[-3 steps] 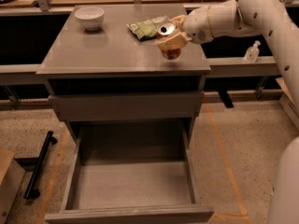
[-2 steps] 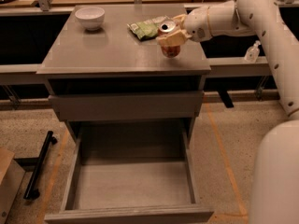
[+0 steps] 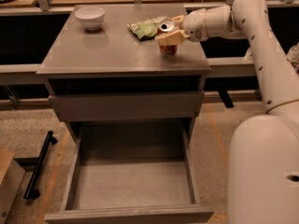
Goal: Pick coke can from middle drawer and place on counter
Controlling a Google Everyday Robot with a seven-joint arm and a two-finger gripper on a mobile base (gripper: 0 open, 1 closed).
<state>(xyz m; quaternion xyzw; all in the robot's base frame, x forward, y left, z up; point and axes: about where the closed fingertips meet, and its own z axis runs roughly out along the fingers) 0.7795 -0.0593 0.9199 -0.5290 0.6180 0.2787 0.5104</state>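
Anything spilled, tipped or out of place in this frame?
Nothing stands out. The can stands upright on the counter in the pincer, beside the snack bag; the bowl is upright, the drawer open and empty.

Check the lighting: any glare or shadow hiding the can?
Camera view: warm, even light; no glare on the can, between the gripper's open fingers on the counter's right side; soft shadow in front of the bowl; drawer floor dim but readable.

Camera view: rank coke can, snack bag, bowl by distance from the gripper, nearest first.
1. coke can: between the gripper's open fingers, on the counter's right side.
2. green snack bag: just left of the can.
3. white bowl: far back-left corner.
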